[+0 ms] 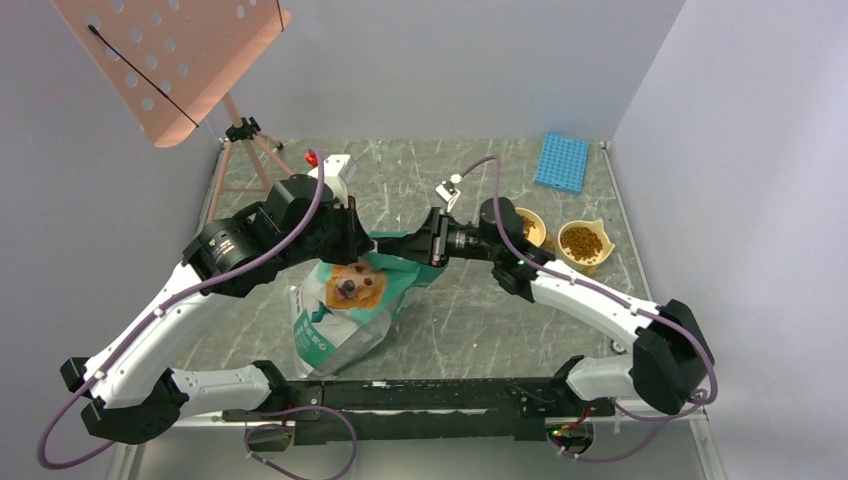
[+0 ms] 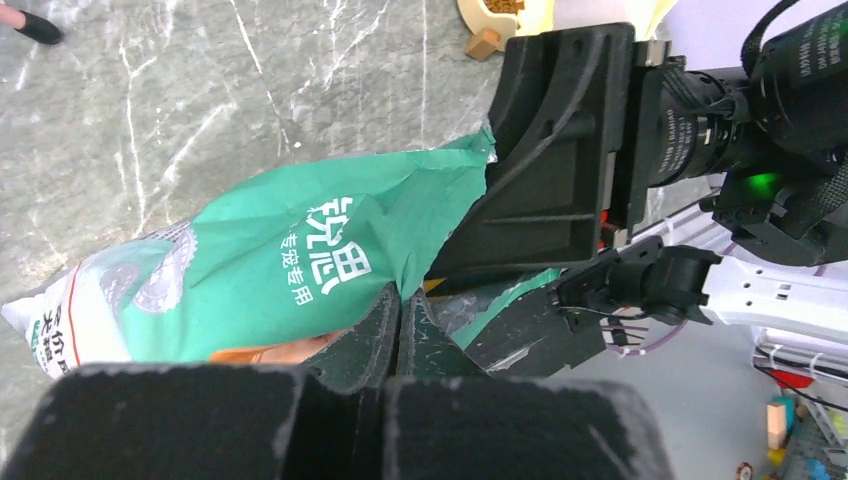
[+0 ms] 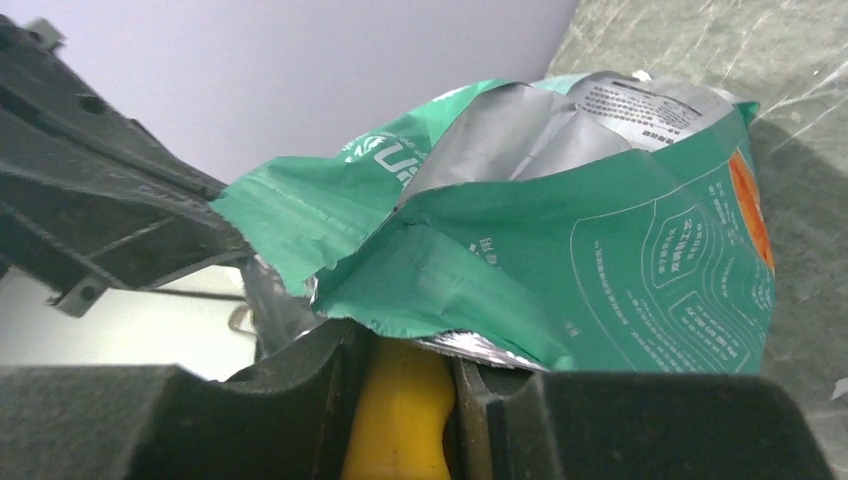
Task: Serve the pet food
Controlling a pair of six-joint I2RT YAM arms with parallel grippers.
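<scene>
The contents of the bag cannot be seen from any view, so whether it holds kibble cannot be told. Of the scoop only a yellow-orange handle shows. Its far end passes under the bag's torn green-and-silver lip and is hidden. In the top view both wrists crowd over the bag's mouth and cover it.

The left end effector has its fingers pressed together on the bag's upper edge, with green film caught between them. The bag stands on the table with its dog picture facing the arms' bases.

The right end effector is clamped on the scoop handle, one finger on each side of it. It sits right at the bag's opening, opposite the left end effector.

The pet food that can be seen lies as brown pellets in a cream bowl at the right of the table. A second bowl just beside it also holds some and is partly covered by the right arm.
</scene>
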